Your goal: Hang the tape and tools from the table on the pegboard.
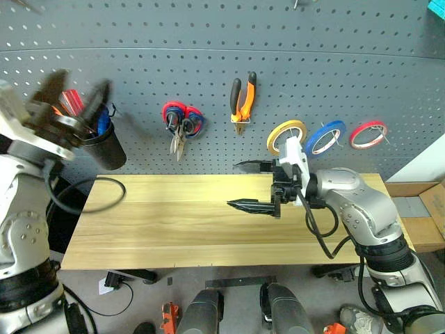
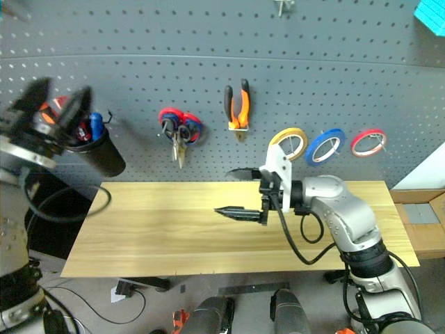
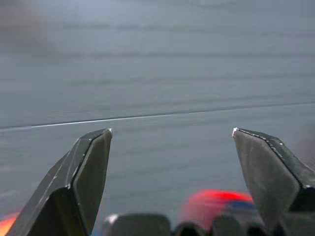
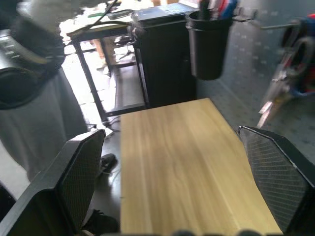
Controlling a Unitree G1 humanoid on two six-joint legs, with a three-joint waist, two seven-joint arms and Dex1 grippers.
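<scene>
Two open tools before a pegboard (image 1: 208, 56) above a tabletop (image 1: 174, 229).
Head view: three tape rings hang, blue tape (image 1: 325, 138) in the middle; the right wrist view adds a black cup (image 4: 210, 43).

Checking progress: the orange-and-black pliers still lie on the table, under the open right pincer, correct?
Not quite. The left eye view shows the orange-and-black pliers hanging on the pegboard, not lying on the table. The right pincer is indeed open.
</scene>
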